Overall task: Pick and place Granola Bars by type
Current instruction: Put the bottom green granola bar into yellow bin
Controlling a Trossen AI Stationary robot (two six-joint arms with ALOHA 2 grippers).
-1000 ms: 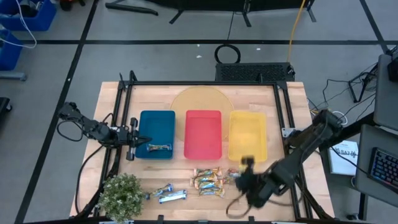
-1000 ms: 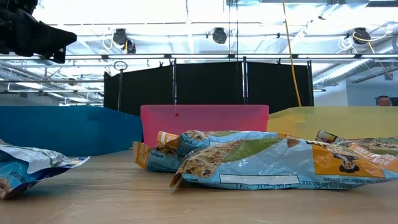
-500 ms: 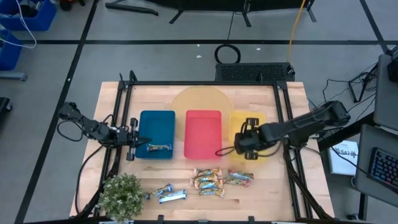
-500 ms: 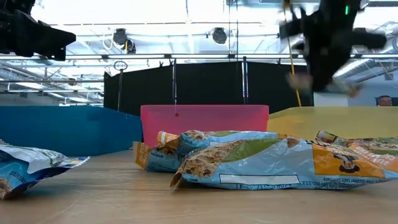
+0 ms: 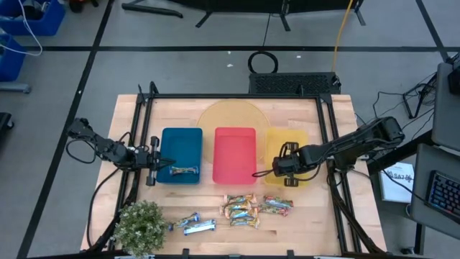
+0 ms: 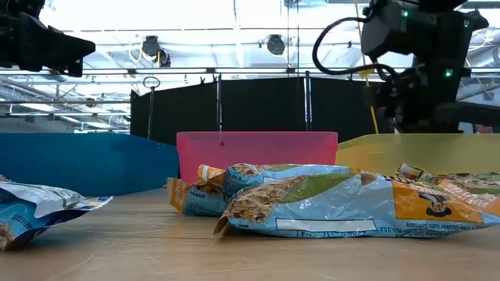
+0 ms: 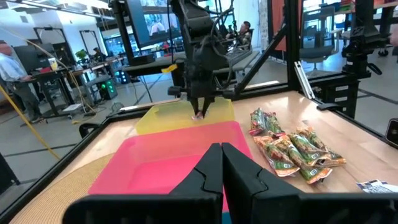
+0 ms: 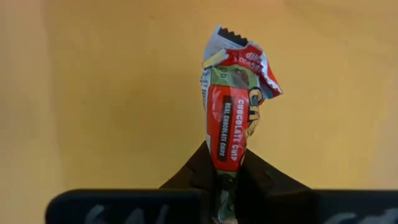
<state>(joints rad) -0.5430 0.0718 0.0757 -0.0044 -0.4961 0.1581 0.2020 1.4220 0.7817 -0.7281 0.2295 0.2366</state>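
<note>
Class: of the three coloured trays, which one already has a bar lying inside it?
The blue tray, beside the left gripper: one bar lies in it.

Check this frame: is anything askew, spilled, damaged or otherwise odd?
Nothing stands out. The right gripper holds a red-and-green bar over the yellow tray, one bar lies in the blue tray, and the loose bars lie unsorted on the table.

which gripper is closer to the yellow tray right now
Right. The right gripper hangs over the yellow tray, holding a red-and-green bar; the left gripper waits by the blue tray's left edge.
</note>
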